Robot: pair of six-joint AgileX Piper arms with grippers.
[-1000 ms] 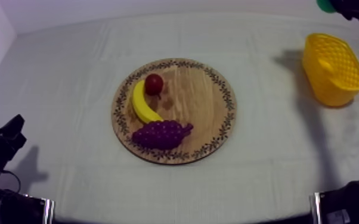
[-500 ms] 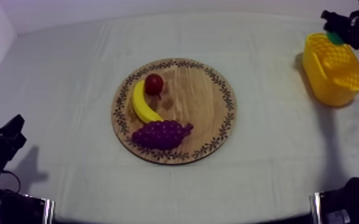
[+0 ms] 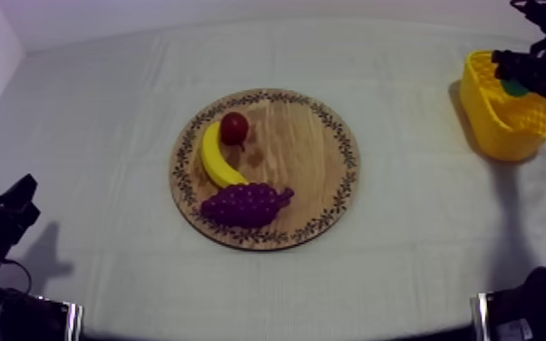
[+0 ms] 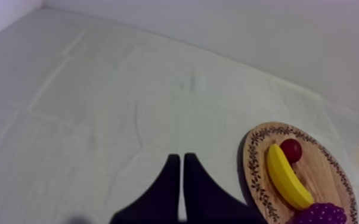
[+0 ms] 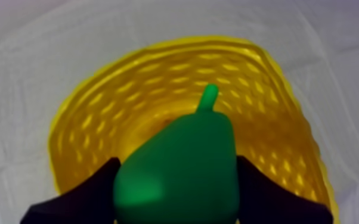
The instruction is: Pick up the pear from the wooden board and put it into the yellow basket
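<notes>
Top view: right gripper (image 3: 516, 80) holds the pear (image 3: 514, 88) over the yellow basket (image 3: 511, 138).
Left wrist view: left gripper (image 4: 182, 158) closed, empty.
Right wrist view: fingers clamp the pear above the basket interior.
Step in hand: placement. Next move, as judged: lower, then release.

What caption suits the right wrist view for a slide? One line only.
Right gripper, shut on the pear, holds it over the yellow basket.
</notes>
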